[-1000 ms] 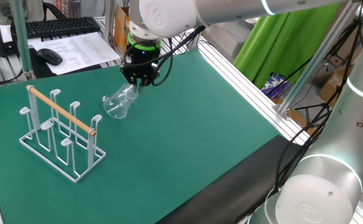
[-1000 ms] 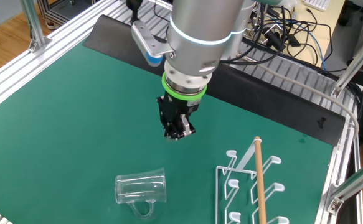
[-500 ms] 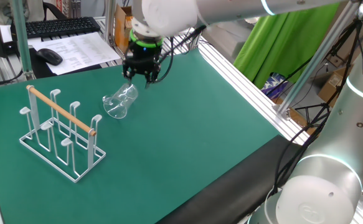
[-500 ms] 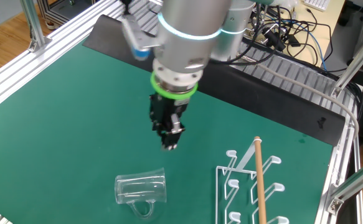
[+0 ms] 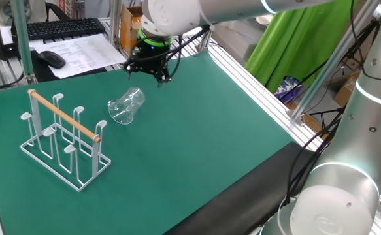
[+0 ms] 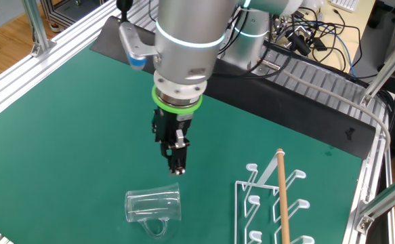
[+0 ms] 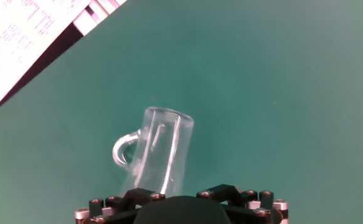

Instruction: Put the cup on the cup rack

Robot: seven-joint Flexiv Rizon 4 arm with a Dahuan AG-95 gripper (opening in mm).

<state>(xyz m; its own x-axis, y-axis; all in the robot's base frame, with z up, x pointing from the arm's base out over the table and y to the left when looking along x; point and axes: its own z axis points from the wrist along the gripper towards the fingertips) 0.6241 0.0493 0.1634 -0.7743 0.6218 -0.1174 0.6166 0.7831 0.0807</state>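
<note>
Hand view: fingertips out of frame; only the gripper point(image 7: 181, 211) body shows at the bottom edge, covering the cup point(image 7: 159, 152) end nearest it. In the other fixed view, the cup rack point(image 6: 278, 203), beside the claw, is cut off by the bottom edge.

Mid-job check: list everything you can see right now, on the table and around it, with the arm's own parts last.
Clear glass cup with a loop handle: one, colourless, lying on its side on the mat, beside the rack.
White wire cup rack with wooden rod handle: one, upright on the mat, no cup on it.
Green table mat: one, covers the table.
Black keyboard: one, on the desk behind the table.
Black mouse: one, beside printed white papers.
Green cloth: one, beyond the table.
Silver arm: one, over the mat.
Black gripper: one, open, above the cup, holding nothing.
</note>
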